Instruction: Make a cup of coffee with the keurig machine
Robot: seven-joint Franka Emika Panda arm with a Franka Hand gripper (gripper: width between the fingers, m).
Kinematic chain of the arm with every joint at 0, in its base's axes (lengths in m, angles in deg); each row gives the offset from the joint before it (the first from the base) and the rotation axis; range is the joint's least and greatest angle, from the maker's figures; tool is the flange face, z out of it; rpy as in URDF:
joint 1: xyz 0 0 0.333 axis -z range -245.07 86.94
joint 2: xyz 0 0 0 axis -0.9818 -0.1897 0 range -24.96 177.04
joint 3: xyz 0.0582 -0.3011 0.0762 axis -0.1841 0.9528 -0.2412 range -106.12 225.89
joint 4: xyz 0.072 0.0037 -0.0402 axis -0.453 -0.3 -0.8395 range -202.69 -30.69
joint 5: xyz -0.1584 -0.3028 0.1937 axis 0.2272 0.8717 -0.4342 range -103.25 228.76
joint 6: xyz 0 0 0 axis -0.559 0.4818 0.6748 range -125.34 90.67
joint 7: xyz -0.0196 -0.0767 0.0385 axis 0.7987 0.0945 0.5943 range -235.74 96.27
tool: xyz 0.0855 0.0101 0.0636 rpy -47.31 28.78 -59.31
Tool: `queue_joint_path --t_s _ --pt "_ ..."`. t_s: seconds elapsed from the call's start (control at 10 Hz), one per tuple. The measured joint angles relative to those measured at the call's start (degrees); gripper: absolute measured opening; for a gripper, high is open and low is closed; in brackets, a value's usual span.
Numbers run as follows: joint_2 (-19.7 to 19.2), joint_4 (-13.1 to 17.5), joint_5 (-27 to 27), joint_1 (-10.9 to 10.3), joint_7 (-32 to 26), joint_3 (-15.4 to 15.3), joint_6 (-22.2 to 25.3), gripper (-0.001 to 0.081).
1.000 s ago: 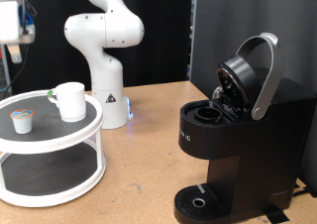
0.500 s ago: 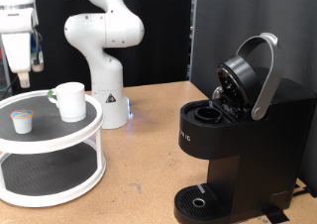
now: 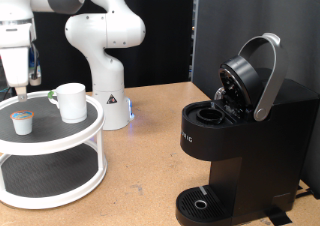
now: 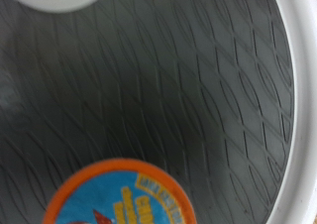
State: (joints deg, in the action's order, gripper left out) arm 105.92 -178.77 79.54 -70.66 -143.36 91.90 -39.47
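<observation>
While its lid stands raised and the pod chamber lies exposed, the keurig machine (image 3: 240, 126) occupies the nearest ground at the exterior view's right. Two-tier white stand (image 3: 60, 161), on the tabletop (image 3: 150, 156) at the left: upper shelf carries the coffee pod (image 3: 22, 121) (image 4: 119, 199) and, beside it, the cup (image 3: 70, 102). Gripper (image 3: 20, 84) hangs just above the pod; whether released or clenched cannot be told. Arm base (image 3: 105, 61) behind.
</observation>
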Motion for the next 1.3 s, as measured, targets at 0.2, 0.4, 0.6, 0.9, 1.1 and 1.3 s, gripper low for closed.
queue_joint_path --t_s 0.2,0.4,0.6,0.9,1.1,1.3 --pt "-1.9 -0.7 1.0 0.1 -0.1 0.9 -4.1 0.0805" --pt "-4.2 -1.1 1.2 0.1 -0.1 1.0 -7.0 0.0805" --pt "-6.0 -1.7 1.7 0.1 -1.4 1.0 -8.2 0.0805" --pt "-6.2 -3.1 1.7 0.1 -4.3 1.5 -8.1 0.0805" --pt "-5.8 -4.0 1.7 0.1 -4.6 2.0 -8.7 0.0805" --pt "-5.6 -5.2 1.5 0.2 -3.7 2.7 -12.0 0.0805"
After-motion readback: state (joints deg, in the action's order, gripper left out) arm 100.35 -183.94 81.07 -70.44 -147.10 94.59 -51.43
